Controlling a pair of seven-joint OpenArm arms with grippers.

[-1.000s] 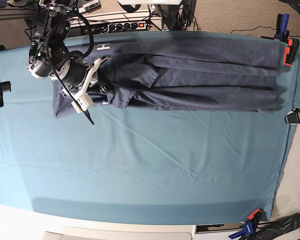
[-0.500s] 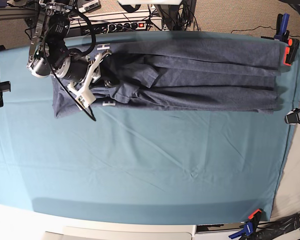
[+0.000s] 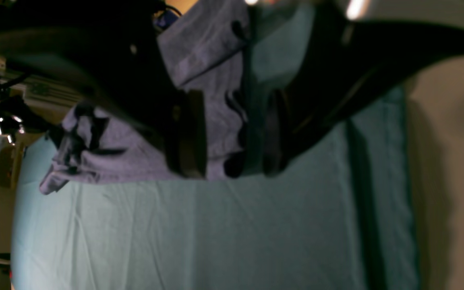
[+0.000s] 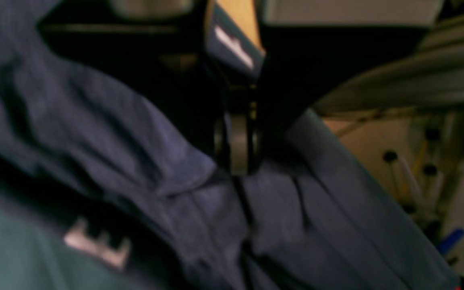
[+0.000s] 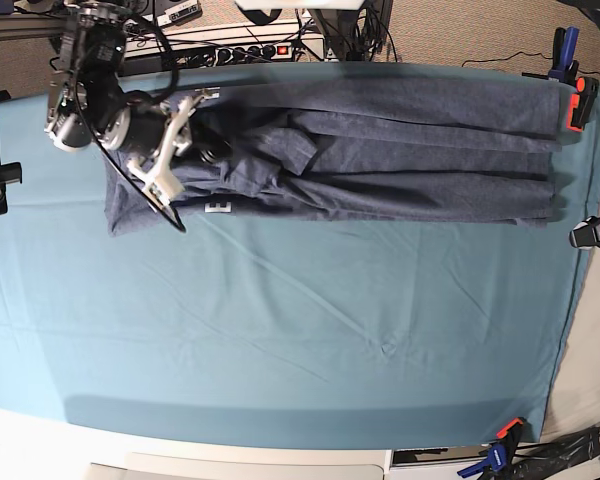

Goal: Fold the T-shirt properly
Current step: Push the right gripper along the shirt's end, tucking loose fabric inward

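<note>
The blue-grey T-shirt (image 5: 400, 150) lies in long folds along the far side of the table, with a bit of white lettering (image 5: 218, 205) showing at its near left edge. My right gripper (image 5: 210, 150) is over the shirt's left part. In the right wrist view it (image 4: 236, 161) is shut on a raised fold of the T-shirt (image 4: 135, 161), with lettering (image 4: 95, 245) below. My left gripper (image 3: 232, 161) hangs part open beside the shirt's end (image 3: 220, 80); its fingers (image 3: 189, 137) hold nothing. The left gripper shows at the right edge of the base view.
The teal table cloth (image 5: 300, 330) covers the table. Clamps sit at the far right corner (image 5: 577, 95) and the near right corner (image 5: 500, 447). My left gripper (image 5: 592, 232) juts in at the right edge. A power strip and cables (image 5: 250, 50) lie behind the far edge.
My right gripper has moved toward the far left, pulling the shirt fabric with it. The near left edge of the shirt shifted and more white lettering shows there.
</note>
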